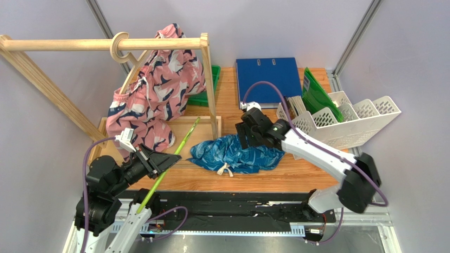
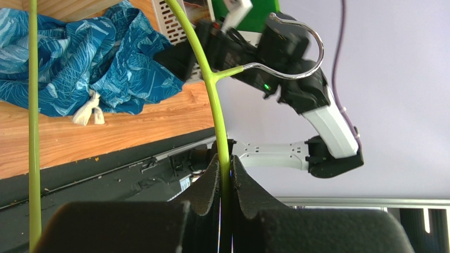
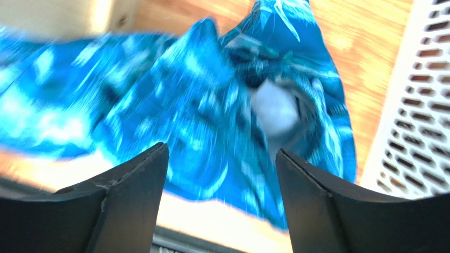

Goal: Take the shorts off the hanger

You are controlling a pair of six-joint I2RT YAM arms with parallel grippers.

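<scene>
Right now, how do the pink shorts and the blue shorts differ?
The pink shorts hang from the wooden hanger on the rail; the blue shorts lie crumpled on the table. The pink shorts show dark-blue and white shapes; the blue shorts a wavy teal pattern. Both are patterned fabric.

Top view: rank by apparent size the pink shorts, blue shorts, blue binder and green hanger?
1. pink shorts, largest.
2. blue shorts and blue binder look about alike.
3. green hanger, a thin rod, smallest.
</scene>
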